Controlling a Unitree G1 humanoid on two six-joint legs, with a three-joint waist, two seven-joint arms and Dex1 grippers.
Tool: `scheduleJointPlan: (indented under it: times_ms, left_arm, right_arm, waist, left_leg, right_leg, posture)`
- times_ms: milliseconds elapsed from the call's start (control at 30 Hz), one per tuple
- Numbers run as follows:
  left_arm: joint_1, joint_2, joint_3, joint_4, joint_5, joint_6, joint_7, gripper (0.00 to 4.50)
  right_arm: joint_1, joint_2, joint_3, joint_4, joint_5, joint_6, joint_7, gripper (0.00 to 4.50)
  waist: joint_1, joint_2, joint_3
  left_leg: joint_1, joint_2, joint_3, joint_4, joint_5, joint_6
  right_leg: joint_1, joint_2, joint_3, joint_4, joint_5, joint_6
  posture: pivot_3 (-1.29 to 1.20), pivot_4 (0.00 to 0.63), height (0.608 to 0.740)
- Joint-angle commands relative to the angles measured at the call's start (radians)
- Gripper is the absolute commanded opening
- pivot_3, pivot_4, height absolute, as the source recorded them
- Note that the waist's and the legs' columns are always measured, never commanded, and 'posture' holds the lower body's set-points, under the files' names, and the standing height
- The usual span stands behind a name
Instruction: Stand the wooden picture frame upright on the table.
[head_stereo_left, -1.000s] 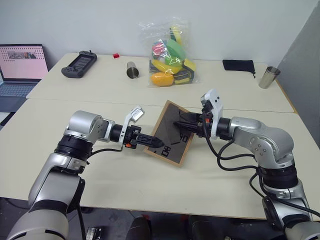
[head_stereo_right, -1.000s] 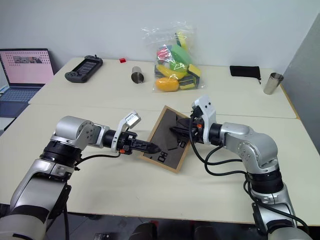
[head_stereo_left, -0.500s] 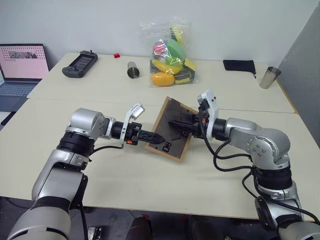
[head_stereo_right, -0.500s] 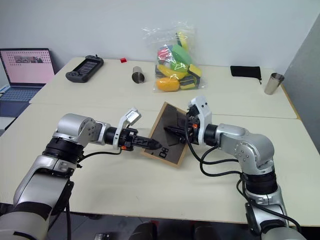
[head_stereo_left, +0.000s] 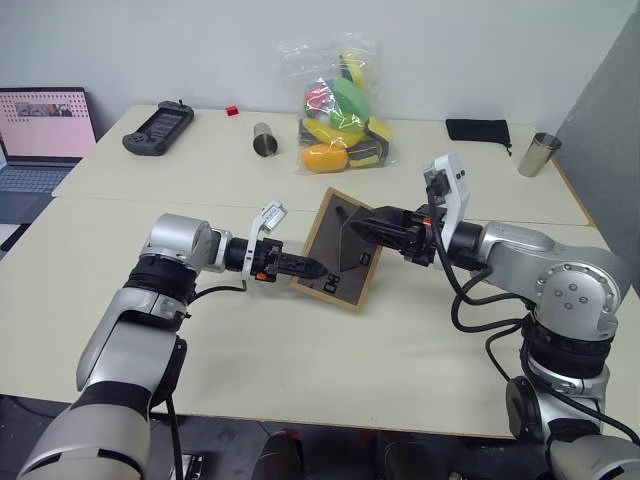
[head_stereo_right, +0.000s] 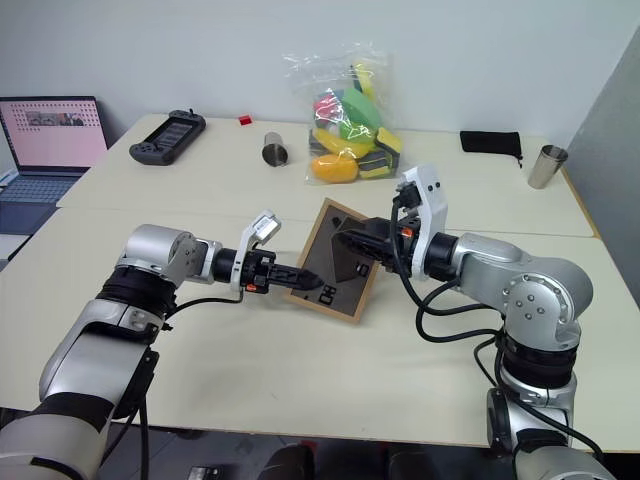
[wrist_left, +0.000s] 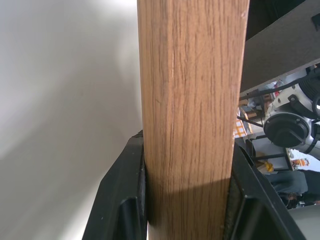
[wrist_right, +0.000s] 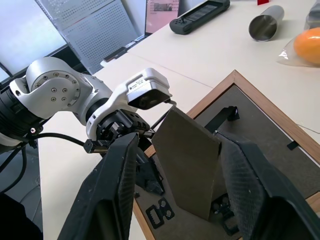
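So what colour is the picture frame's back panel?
Dark brown-black back panel, edged in light wood; clearest in the right wrist view.

The wooden picture frame (head_stereo_left: 340, 250) stands tilted on the table (head_stereo_left: 300, 350), dark back showing, stand folded out.

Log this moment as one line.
left gripper: shut on wooden picture frame edge | right gripper: open around fold-out stand | frame: tilted, not standing

Laptop (head_stereo_left: 40, 140), handheld controller (head_stereo_left: 158, 127), two metal cups (head_stereo_left: 265, 140), toy bag (head_stereo_left: 340, 110), black pouch maybe (head_stereo_left: 478, 130).
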Motion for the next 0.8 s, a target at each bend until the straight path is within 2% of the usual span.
scheduleJointPlan:
  times_ms: [33,200,267,367,467,667,800]
  left_arm:
    - [-0.032,0.004,0.027,-0.012,-0.001,-0.011,-0.032,1.29]
    - [-0.034,0.009,0.033,-0.014,0.003,-0.005,-0.039,1.29]
    - [-0.036,0.01,0.036,-0.011,0.004,-0.005,-0.04,1.29]
    - [-0.037,0.014,0.042,-0.012,0.001,0.002,-0.042,1.29]
    - [-0.042,0.021,0.05,-0.019,-0.013,0.028,-0.048,1.29]
    - [-0.094,0.046,0.09,0.007,-0.052,0.13,-0.07,1.29]
    - [-0.138,0.045,0.13,0.041,-0.066,0.175,-0.054,1.29]
  right_arm:
    - [0.015,-0.048,0.05,-0.043,-0.048,-0.083,0.017,2.56]
    - [0.01,-0.095,0.075,-0.02,-0.077,-0.14,0.044,2.56]
    - [0.006,-0.143,0.116,-0.016,-0.15,-0.218,0.062,2.56]
    - [0.062,-0.311,0.272,-0.01,-0.44,-0.591,0.159,2.56]
    - [0.136,-0.417,0.349,0.058,-0.657,-0.94,0.211,2.56]
    - [0.23,-0.512,0.359,0.29,-0.945,-1.524,0.185,2.56]
    - [0.237,-0.518,0.36,0.42,-1.054,-1.73,0.149,2.56]
  waist:
    - [0.0,0.0,0.0]
    - [0.0,0.0,0.0]
    - [0.0,0.0,0.0]
    - [0.0,0.0,0.0]
    - [0.001,0.0,0.0]
    - [0.0,-0.001,0.001]
    - [-0.003,-0.001,0.001]
  left_leg:
    - [0.0,0.0,0.0,0.0,0.0,0.0]
    - [-0.001,0.0,0.0,0.0,0.0,0.0]
    - [-0.002,0.0,0.0,0.0,0.0,0.0]
    - [-0.004,0.0,0.001,0.001,0.0,0.0]
    - [-0.005,-0.001,0.0,0.001,0.0,0.0]
    - [-0.006,-0.001,0.002,0.001,0.0,0.0]
    - [-0.006,-0.001,0.001,0.004,0.0,0.0]
  right_leg:
    - [0.0,0.0,0.0,0.0,0.0,0.0]
    - [-0.002,0.0,0.0,0.0,0.0,0.0]
    - [-0.002,0.0,0.0,0.0,0.0,0.0]
    - [-0.004,0.0,0.0,0.0,0.0,0.0]
    - [-0.006,0.0,0.0,-0.001,-0.001,0.002]
    - [-0.007,0.0,0.001,0.0,-0.001,0.001]
    - [-0.007,0.0,0.001,0.002,-0.001,0.001]
  posture:
    - [0.0,0.15,0.74]
    - [0.0,0.15,0.74]
    - [0.0,0.15,0.74]
    - [0.0,0.15,0.74]
    - [0.0,0.15,0.74]
    - [0.0,0.15,0.74]
    - [0.0,0.15,0.74]
